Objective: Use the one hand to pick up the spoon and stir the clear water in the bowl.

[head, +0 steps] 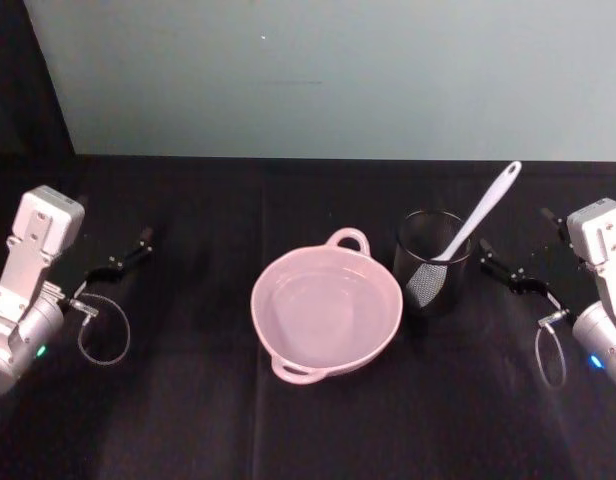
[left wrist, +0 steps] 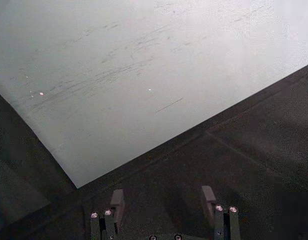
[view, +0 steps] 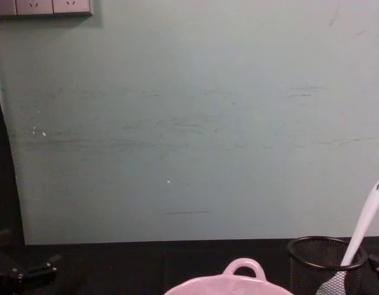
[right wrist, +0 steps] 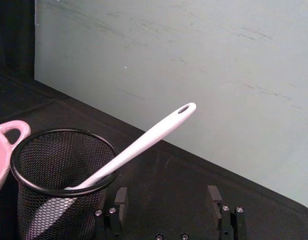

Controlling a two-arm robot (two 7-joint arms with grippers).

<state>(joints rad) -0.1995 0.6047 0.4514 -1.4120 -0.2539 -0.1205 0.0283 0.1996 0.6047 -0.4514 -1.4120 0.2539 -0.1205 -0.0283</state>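
Note:
The white spoon point(head: 480, 218) stands head-down in a black wire-mesh cup point(head: 432, 262), its handle leaning up and to the right; the hole at the handle's end point(right wrist: 184, 108) shows in the right wrist view. Just left of the cup sits the pale pink bowl point(head: 288, 352), with loop handles on its rim and a faint waterline inside. My right gripper point(head: 510, 268) hovers open just right of the cup, with nothing between its fingers point(right wrist: 121, 198). My left gripper point(head: 126, 254) stays open at the far left, well away from the bowl.
A black cloth point(head: 188, 420) covers the table, and a pale green wall point(head: 338, 70) rises behind its far edge. The cup point(view: 325, 263) and bowl rim point(view: 229, 284) show low in the chest view. Bare cloth lies in front of the bowl and around both arms.

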